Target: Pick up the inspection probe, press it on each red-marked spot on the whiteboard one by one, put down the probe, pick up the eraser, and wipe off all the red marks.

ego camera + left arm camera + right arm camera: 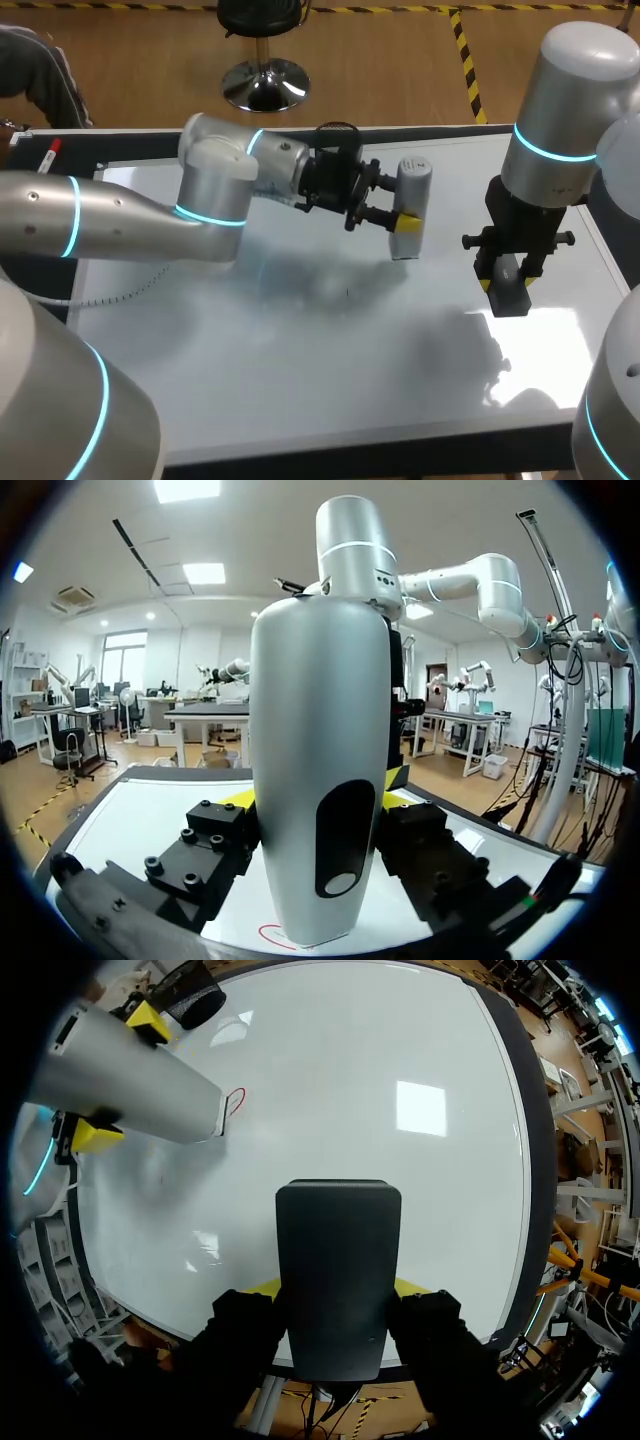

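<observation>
On whiteboard (300, 370), probe (412, 195) seemingly touching red mark (236, 1101), eraser (509, 288) in right jaws

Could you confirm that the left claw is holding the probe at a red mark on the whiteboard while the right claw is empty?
Not quite: the right claw is not empty; the right wrist view shows it shut on the dark eraser. The left claw does hold the probe at a red mark on the whiteboard.
</observation>
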`<state>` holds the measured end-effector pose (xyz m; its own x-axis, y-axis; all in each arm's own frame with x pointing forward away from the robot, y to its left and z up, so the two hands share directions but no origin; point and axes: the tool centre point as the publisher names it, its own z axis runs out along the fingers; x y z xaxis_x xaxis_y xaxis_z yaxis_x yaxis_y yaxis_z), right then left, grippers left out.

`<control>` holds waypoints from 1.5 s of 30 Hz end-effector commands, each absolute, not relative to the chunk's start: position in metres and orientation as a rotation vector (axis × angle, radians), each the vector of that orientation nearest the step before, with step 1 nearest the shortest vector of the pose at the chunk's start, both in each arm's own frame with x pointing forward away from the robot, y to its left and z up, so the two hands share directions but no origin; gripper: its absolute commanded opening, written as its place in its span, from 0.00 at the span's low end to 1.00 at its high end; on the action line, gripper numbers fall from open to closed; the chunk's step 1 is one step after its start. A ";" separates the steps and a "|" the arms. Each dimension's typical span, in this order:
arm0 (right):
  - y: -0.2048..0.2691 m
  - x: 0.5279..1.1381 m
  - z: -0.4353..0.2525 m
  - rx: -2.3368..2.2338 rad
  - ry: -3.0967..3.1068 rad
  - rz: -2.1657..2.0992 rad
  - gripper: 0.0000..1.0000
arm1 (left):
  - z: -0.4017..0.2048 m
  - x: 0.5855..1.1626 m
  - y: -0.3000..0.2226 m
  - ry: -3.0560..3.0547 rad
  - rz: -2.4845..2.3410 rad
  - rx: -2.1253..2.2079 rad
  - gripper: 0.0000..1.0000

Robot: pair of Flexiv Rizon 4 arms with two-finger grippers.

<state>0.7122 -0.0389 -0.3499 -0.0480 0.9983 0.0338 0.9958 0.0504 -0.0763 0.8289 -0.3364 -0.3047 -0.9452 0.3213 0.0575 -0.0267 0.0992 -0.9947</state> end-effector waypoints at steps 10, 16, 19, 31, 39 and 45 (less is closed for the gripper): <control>-0.039 0.712 -0.349 -2.111 -2.222 0.047 0.00 | -0.288 0.824 -0.317 -2.140 1.918 -0.274 0.00; -0.039 0.712 -0.349 -2.111 -2.222 0.047 0.00 | -0.282 0.823 -0.311 -2.126 1.928 -0.279 0.00; -0.039 0.712 -0.349 -2.111 -2.222 0.047 0.00 | -0.278 0.823 -0.308 -2.126 1.928 -0.284 0.00; -0.039 0.712 -0.349 -2.111 -2.222 0.047 0.00 | -0.272 0.824 -0.284 -2.139 1.933 -0.266 0.00; -0.039 0.712 -0.349 -2.111 -2.222 0.047 0.00 | -0.273 0.823 -0.256 -2.162 1.946 -0.227 0.00; -0.039 0.712 -0.349 -2.111 -2.222 0.047 0.00 | -0.270 0.820 -0.234 -2.173 1.985 -0.194 0.00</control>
<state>0.7122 -0.0389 -0.3499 -0.0480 0.9983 0.0339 0.9958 0.0505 -0.0762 0.8300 -0.2485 -0.2757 -0.9664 0.2503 0.0590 -0.0370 0.0914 -0.9951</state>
